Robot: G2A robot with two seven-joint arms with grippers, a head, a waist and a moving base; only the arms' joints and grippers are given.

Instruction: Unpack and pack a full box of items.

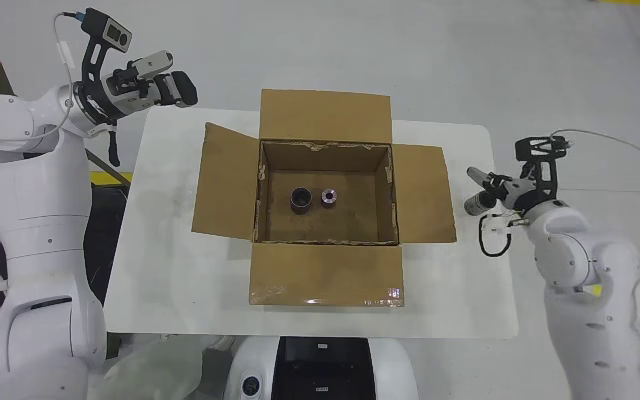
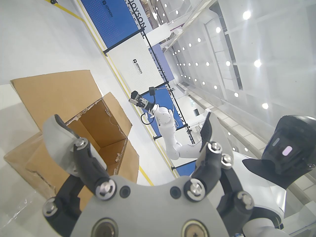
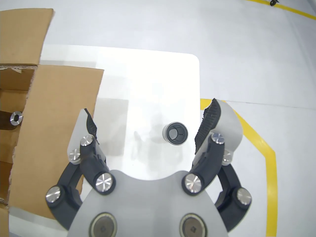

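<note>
An open cardboard box (image 1: 325, 275) sits mid-table with its flaps spread. Two small dark cylinders lie on its floor, one (image 1: 301, 199) beside the other (image 1: 328, 197); one silver-capped cylinder (image 3: 16, 118) shows past the box flap (image 3: 56, 114). A third short cylinder (image 3: 175, 137) with a silver rim stands on the white table (image 3: 158, 75) outside the box. My right gripper (image 3: 149, 106) hangs open above it, near the table's right edge (image 1: 478, 195). My left gripper (image 2: 130, 119) is open and empty, raised beyond the table's far left corner (image 1: 180, 88), apart from the box (image 2: 108, 129).
The white table (image 1: 160, 250) has bare strips to the left and right of the box flaps. The floor beyond carries yellow lines (image 3: 266, 149). In the left wrist view the other arm (image 2: 163, 119) shows far off behind the box.
</note>
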